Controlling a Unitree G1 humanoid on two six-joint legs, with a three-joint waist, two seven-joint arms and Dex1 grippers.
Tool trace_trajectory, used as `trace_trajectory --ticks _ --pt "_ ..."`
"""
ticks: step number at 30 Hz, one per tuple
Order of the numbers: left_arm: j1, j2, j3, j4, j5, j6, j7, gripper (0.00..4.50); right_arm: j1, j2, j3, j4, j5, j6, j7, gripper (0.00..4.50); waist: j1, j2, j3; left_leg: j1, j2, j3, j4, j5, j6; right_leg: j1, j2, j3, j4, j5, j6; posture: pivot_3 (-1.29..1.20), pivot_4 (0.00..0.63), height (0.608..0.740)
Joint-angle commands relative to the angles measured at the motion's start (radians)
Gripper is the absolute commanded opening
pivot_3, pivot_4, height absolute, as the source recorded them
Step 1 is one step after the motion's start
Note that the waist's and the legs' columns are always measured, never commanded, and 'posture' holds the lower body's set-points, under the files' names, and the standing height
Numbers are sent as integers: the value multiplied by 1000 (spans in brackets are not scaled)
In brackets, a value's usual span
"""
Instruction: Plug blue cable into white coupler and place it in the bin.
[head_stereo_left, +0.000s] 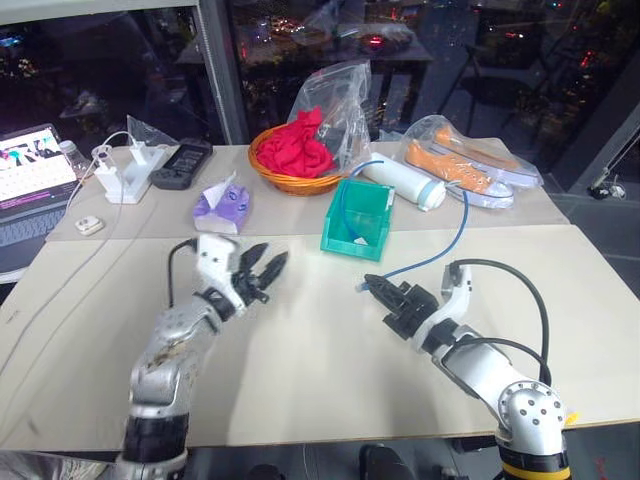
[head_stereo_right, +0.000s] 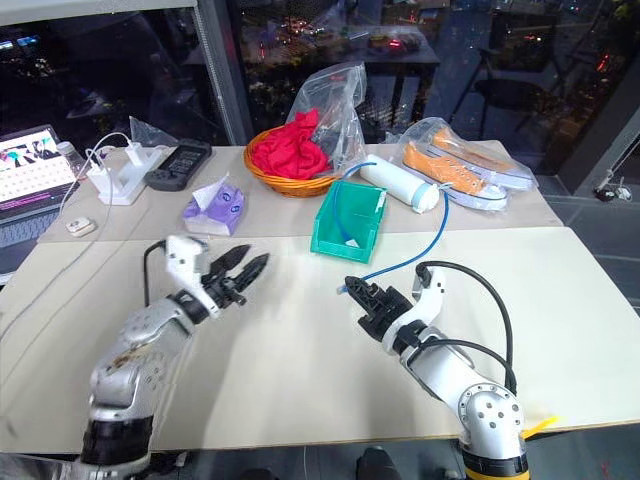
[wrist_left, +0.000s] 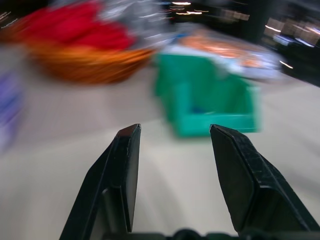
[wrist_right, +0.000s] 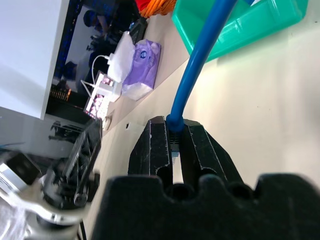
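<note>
While the left gripper (head_stereo_left: 268, 268) hangs left of centre with fingers spread and nothing between them, the right gripper (head_stereo_left: 378, 288) at centre right pinches the blue cable (head_stereo_left: 432, 257), which loops up into the bin (head_stereo_left: 352, 243) (teal, mid-frame). Left wrist: fingers (wrist_left: 125, 170) apart, bin blurred at centre right. Right wrist: jaws clamped on the cable end, bin at upper right; coupler can't be made out.

Both eye views look forward and down from above the surface's (head_stereo_left: 330, 360) near edge, sharing nearly all of it. The left wrist view faces level toward the bin (wrist_left: 212, 102) from close. The right wrist view sits tight behind its fingers (wrist_right: 155, 145), also catching the bin.
</note>
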Motion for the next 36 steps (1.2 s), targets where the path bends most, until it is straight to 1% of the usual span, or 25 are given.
trace_trajectory --ticks 1,3,7,8,9,10,13,17,21,24,27,28,36 --pt "37 -3 -13 8 118 29 166 2371 -18 9 0 -13 5 -5 8 0 2 0 0 0 0 0 0 0 0 0 0 0 0 0 0 0 150 723" --pt "49 -9 -14 41 141 16 199 2371 -22 14 7 -6 4 -1 11 0 -1 0 0 0 0 0 0 0 0 0 0 0 0 0 0 0 150 723" --pt "34 3 -18 137 170 -50 197 3371 -30 22 17 4 0 0 13 0 -1 0 0 0 0 0 0 0 0 0 1 0 0 0 0 0 150 723" --pt "9 12 -15 192 181 -60 201 3816 -33 24 20 6 -1 0 13 0 0 0 0 0 0 0 0 0 0 0 1 0 0 0 0 0 150 723" --pt "-17 22 -14 247 194 -75 206 4168 -36 25 23 7 -3 0 14 0 1 0 0 0 0 0 0 0 0 0 1 0 0 0 0 0 150 723" --pt "-34 28 -14 286 203 -88 209 4388 -39 26 24 8 -4 1 15 0 2 0 0 0 0 0 0 0 0 0 0 0 0 0 0 0 150 723" --pt "-146 47 -9 533 243 -183 233 4388 -46 34 26 18 -8 0 20 0 0 0 0 1 0 0 0 0 -1 1 1 0 1 0 0 0 150 723" --pt "-236 64 -2 715 255 -274 228 4388 -54 42 22 19 -14 -2 22 0 -2 0 0 3 0 0 0 0 -1 2 0 0 1 0 0 0 150 723" --pt "-290 74 -1 830 253 -346 209 4388 -54 45 21 18 -20 -2 21 0 -1 2 -1 4 0 0 0 0 -1 3 0 0 2 0 0 0 150 723" --pt "-309 80 -9 868 249 -387 179 4388 -53 46 20 14 -23 0 18 0 0 2 -2 7 0 0 0 1 -1 5 1 0 3 0 0 0 150 723" --pt "-313 86 -8 888 241 -410 153 3670 -50 48 19 9 -25 -2 15 0 -1 3 -2 10 0 0 -1 1 -1 7 1 0 3 0 0 0 150 723" --pt "-315 89 -9 895 239 -417 140 3361 -49 49 18 9 -24 -3 13 0 -1 3 -2 10 0 0 -1 1 -1 7 1 0 3 0 0 0 150 723" --pt "-330 94 -2 913 234 -419 120 621 -46 54 15 9 -26 -7 11 0 0 3 -2 9 0 0 -1 1 -1 7 0 0 4 0 0 0 150 723"
